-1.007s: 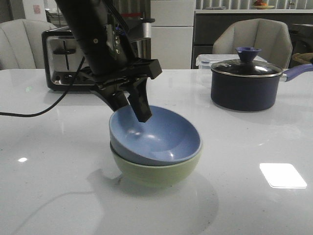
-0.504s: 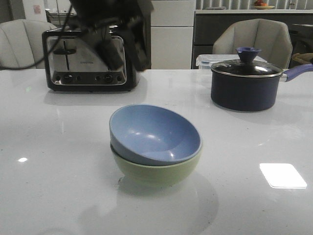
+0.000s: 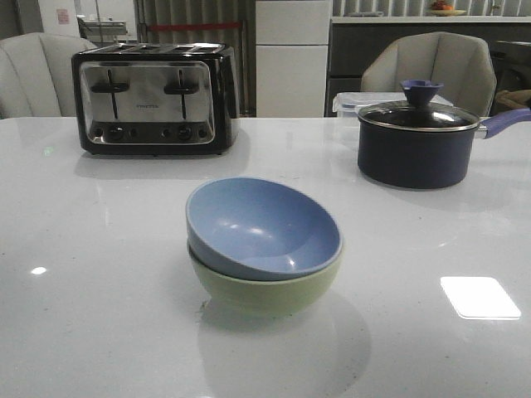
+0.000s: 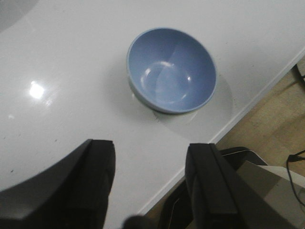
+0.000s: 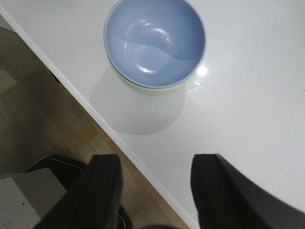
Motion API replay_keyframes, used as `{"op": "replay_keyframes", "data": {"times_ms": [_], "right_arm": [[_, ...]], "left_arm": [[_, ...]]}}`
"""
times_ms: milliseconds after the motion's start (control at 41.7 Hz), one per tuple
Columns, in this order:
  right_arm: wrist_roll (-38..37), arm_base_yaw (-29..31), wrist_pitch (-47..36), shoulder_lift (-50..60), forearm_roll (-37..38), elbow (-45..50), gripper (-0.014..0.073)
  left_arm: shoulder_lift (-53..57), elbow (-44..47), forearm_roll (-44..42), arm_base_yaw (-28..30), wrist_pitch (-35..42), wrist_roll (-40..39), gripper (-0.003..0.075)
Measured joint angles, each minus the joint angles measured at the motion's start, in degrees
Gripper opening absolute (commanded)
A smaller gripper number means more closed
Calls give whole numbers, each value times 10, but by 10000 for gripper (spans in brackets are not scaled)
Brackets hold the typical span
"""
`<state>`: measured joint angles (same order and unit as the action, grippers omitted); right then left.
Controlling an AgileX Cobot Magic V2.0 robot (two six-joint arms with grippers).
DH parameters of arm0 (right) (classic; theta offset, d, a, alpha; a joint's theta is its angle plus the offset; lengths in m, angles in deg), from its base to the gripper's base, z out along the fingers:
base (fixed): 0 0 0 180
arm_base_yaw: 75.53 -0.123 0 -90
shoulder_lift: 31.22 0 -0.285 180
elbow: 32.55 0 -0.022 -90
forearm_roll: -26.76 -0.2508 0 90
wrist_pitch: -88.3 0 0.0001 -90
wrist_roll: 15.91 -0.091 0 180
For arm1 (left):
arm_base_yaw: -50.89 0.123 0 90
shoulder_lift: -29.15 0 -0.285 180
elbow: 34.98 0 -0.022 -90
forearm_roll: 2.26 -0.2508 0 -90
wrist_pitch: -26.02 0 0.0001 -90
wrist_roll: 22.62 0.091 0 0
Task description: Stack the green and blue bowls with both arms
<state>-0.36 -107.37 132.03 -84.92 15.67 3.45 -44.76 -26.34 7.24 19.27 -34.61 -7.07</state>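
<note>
The blue bowl (image 3: 264, 228) is seen nested inside the green bowl (image 3: 265, 286), tilted a little so that its rim stands higher on one side; the pair rests on the white table (image 3: 99, 249), near its front edge; the stacking is judged to be done, or very nearly so.

The left gripper (image 4: 150, 179) is held above and well apart from the bowls, its fingers spread wide with nothing between them; from those fingers the stack lies ahead and below, roughly in line with the gap. The right gripper (image 5: 155, 191) is likewise held wide and empty; from its fingers the stack also lies ahead and below, well apart, with the table edge and floor under the fingertips. Neither arm can be called plainly nearer from these views; in the front view neither is seen at all.

The bowls being round, no long axis is offered; only the tilt of the blue bowl gives a direction, and any levelling touch would be judged to call for a descent onto the raised rim.

Counted: one blue bowl, one green bowl, two grippers; further off, beyond the stack as seen from the fingers, one toaster (image 3: 153, 99) and one lidded saucepan (image 3: 419, 137) are noted, both untouched.
</note>
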Motion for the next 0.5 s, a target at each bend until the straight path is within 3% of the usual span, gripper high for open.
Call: {"op": "replay_keyframes", "data": {"times_ms": [168, 504], "right_arm": [[0, 0, 0, 0, 0, 0, 450], [-16, 4, -5, 6, 0, 0, 449]], "left_arm": [[110, 91, -58, 0, 23, -49, 391], [283, 239, -65, -1, 92, -68, 390]]}}
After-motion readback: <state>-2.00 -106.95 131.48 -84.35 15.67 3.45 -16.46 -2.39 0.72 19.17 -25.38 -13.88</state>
